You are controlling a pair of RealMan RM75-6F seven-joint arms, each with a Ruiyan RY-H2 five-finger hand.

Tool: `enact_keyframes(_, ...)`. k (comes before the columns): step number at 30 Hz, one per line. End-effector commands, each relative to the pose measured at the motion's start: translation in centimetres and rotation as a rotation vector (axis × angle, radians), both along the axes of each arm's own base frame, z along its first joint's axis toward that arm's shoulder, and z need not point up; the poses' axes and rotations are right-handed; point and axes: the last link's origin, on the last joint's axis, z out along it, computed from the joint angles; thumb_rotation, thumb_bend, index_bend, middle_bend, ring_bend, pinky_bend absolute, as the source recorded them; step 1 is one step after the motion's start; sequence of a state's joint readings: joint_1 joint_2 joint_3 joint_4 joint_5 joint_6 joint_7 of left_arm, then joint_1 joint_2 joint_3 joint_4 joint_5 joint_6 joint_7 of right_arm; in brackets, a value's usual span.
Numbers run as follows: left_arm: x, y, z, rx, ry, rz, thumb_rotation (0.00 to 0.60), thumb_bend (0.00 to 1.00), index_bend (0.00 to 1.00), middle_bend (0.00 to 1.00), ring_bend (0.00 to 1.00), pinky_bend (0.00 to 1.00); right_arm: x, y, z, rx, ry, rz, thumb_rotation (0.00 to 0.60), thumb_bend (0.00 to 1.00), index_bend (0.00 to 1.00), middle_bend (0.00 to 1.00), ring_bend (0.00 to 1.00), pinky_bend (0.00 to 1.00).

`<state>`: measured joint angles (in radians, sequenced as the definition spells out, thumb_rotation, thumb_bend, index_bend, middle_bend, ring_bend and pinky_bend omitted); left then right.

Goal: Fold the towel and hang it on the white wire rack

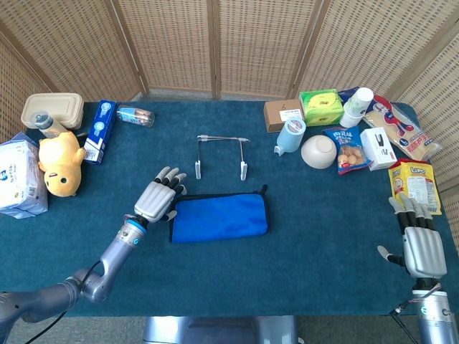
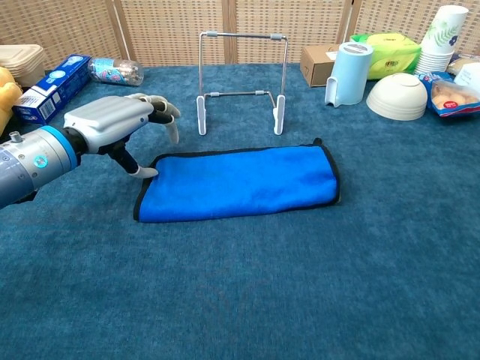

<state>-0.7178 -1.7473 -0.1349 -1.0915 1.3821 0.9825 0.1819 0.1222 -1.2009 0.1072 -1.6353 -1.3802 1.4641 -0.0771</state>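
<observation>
Now the left hand (image 1: 159,198) hovers at the towel's (image 1: 219,216) left end, fingers apart and grasping nothing.
From the head view, the folded blue towel lies flat at mid-table, just in front of the rack (image 1: 220,155), which stands bare; a plush (image 1: 60,164), a blue box (image 1: 99,131) and a tub (image 1: 51,110) crowd the far left, while a bowl (image 1: 318,151), a jug (image 1: 290,135) and snack packs (image 1: 411,186) fill the right; the right hand (image 1: 417,242) hovers well apart near the right edge, fingers spread and empty. From the chest view, the left hand (image 2: 118,123) arches over the towel's (image 2: 238,182) corner, thumb tip at its hem; nothing stands between towel and rack (image 2: 241,81).
</observation>
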Motion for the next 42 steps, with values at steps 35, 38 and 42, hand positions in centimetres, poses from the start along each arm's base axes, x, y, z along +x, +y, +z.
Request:
enact_keyframes(35,0.4,0.3,-0.8,-0.033,0.015,0.001,0.6,0.46,0.42,0.16,0.0,0.0,-0.6,0.9,0.5,-0.024,-0.013,-0.026,0.6,0.12,0.0,0.02,0.0,0.0)
enact_keyframes(38,0.4,0.3,-0.9,-0.034,0.016,0.003,0.6,0.47,0.44,0.17,0.0,0.0,-0.6,1.0,0.5,-0.028,-0.013,-0.027,0.6,0.12,0.0,0.02,0.0,0.0)
enact_keyframes(42,0.4,0.4,-1.0,-0.034,0.017,0.002,0.6,0.49,0.47,0.17,0.0,0.0,-0.7,1.1,0.6,-0.032,-0.013,-0.029,0.6,0.12,0.0,0.02,0.0,0.0)
